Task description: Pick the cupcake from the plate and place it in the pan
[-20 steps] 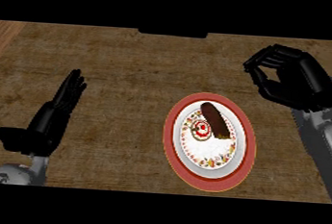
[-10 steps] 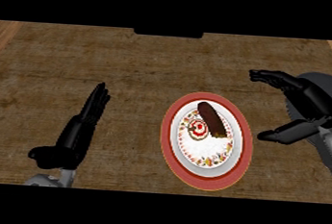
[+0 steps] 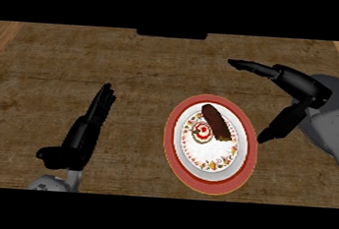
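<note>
On the red-rimmed plate [image 3: 246, 163] at the desk's middle the cupcake [image 3: 203, 132] lies beside a dark oblong pastry [image 3: 216, 122], so the spread, empty right hand [image 3: 293, 102] is best lowered squarely over it, while the left hand [image 3: 88, 126] rests flat-fingered.

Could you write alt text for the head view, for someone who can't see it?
A cupcake sits on a red-rimmed plate on a wooden counter, beside a dark brown oblong item. The robot's right hand is open just right of the plate; its left hand rests open at lower left.
</note>
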